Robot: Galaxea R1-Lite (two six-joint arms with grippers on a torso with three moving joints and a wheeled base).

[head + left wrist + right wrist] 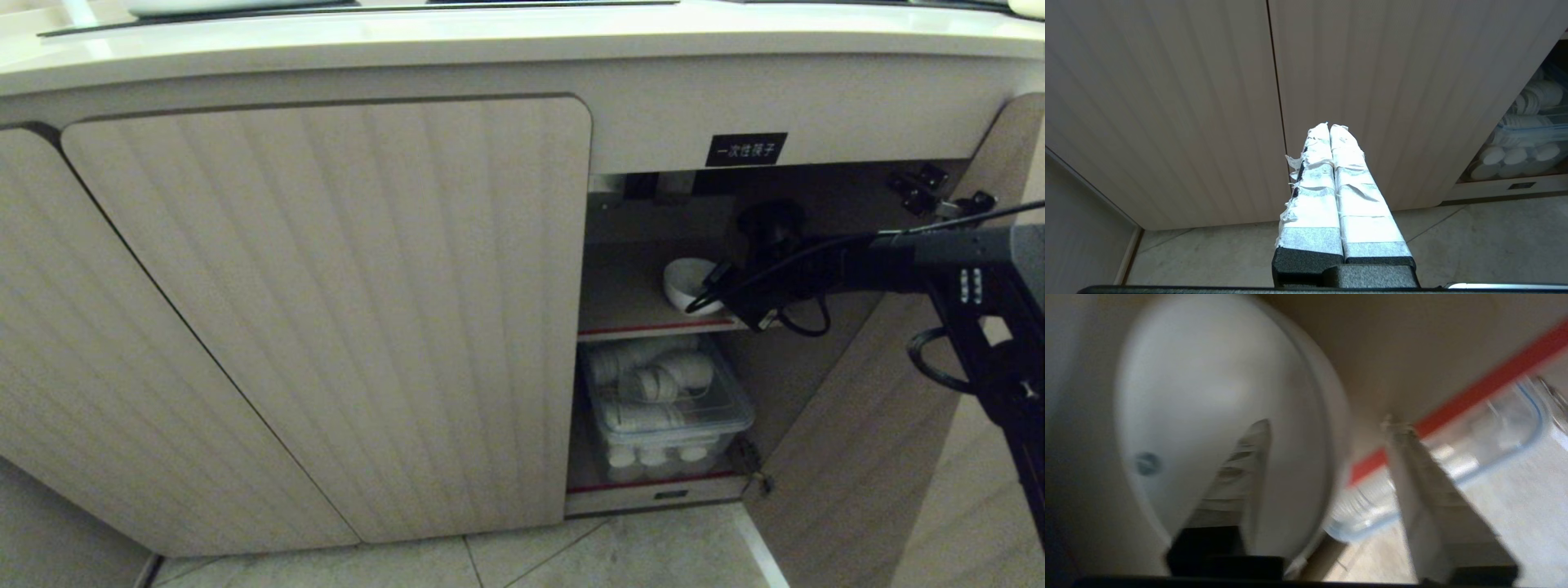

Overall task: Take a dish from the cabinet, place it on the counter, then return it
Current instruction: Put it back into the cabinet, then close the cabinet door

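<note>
From the head camera, the cabinet stood with its right-hand door swung open, and the white bowl sat upright on the upper red-edged shelf, just under the black label. The right arm reached in from the right, its gripper at the bowl's near rim; below, a clear plastic bin of white cups filled the lower shelf, and the counter ran along the top. The left wrist camera showed the left gripper hanging before the closed ribbed doors above the tiled floor, its taped fingers pressed together on nothing. In the right wrist camera the right gripper stood spread, one finger inside the bowl and the other outside its wall, clear of it.
</note>
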